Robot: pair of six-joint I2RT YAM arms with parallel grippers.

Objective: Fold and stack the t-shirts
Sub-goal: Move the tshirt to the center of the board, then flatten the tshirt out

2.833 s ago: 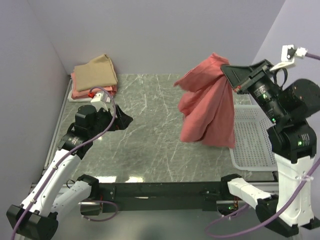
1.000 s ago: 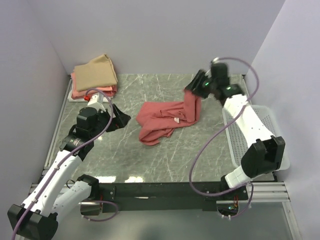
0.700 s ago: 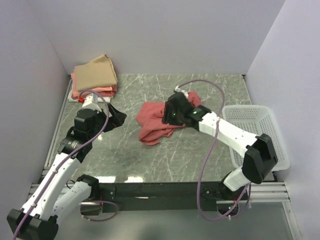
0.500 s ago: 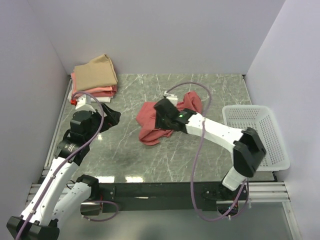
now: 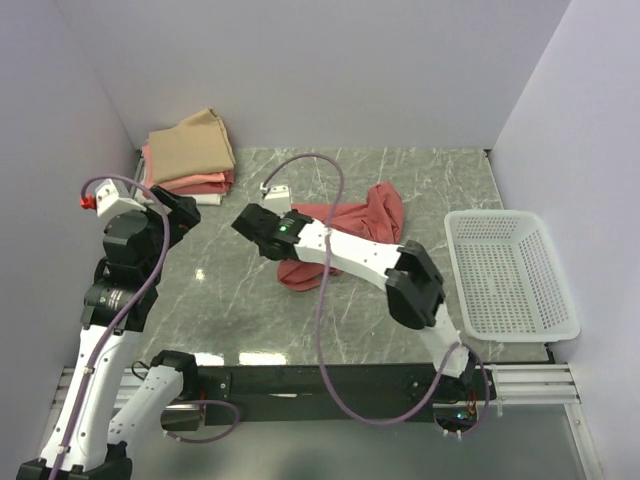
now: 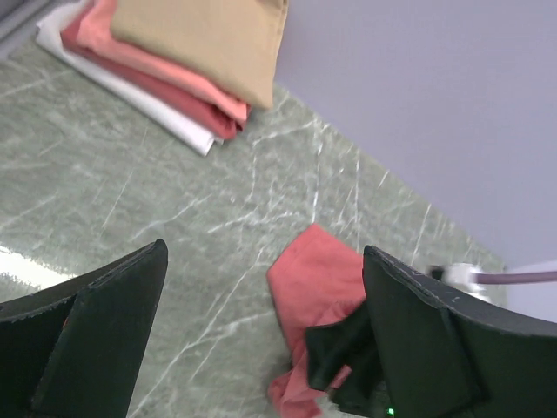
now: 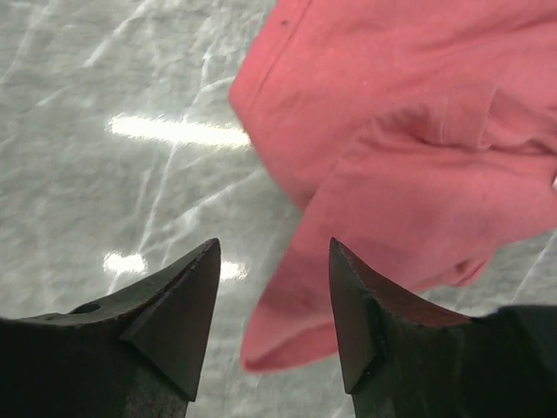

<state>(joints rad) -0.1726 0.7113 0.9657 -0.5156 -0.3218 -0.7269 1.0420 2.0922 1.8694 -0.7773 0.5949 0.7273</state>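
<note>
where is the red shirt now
In the top view, the red shirt lies crumpled mid-table, between the folded stack at far left and the basket on the right.

The right arm (image 5: 345, 252) crosses the salmon-red t-shirt (image 5: 380, 213), hiding its middle; the right wrist view crops it at top and right. The folded stack (image 6: 200, 43) at the counter's (image 5: 230, 310) far-left corner runs off the left wrist view's top.

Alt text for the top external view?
A crumpled salmon-red t-shirt lies on the marble table, the right arm stretched over it and the right claw open, empty, past the shirt's left edge. The left claw hangs open by a stack of folded tan, pink, white shirts back left; a white perforated plastic basket sits right.
</note>
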